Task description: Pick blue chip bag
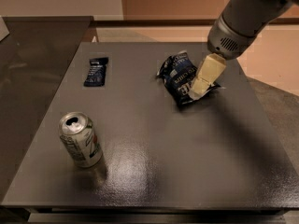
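Note:
The blue chip bag (pixel 178 76) lies crinkled on the dark grey table (pixel 154 139), right of centre toward the back, with white lettering on its face. My gripper (pixel 200 88) reaches down from the upper right on a grey arm. Its pale fingers (pixel 205 76) are over the right part of the bag and hide some of the lettering.
A small flat dark bar wrapper (pixel 96 71) lies at the back left of the table. An opened drink can (pixel 80 139) stands upright at the front left. A dark counter (pixel 32 55) adjoins the table on the left.

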You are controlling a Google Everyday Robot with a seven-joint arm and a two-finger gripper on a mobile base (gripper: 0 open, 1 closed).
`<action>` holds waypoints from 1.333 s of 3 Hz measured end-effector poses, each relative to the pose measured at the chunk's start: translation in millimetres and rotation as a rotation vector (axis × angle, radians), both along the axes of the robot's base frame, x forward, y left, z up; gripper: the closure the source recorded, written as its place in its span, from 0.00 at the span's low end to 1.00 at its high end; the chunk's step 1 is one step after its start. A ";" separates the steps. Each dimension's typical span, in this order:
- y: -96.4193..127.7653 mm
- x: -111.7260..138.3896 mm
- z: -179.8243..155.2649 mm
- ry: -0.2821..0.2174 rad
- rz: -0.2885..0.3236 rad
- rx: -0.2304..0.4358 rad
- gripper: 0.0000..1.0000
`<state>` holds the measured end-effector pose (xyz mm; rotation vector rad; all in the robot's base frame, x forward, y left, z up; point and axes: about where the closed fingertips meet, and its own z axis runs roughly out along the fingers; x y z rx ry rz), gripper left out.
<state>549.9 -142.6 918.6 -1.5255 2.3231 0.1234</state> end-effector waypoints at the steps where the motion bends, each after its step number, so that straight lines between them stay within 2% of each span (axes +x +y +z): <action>1: 6.2 22.3 -16.6 0.002 -0.050 0.040 0.00; 3: 4.5 58.6 -45.7 -0.002 -0.157 0.082 0.00; 4: 1.0 66.5 -51.7 0.004 -0.185 0.102 0.00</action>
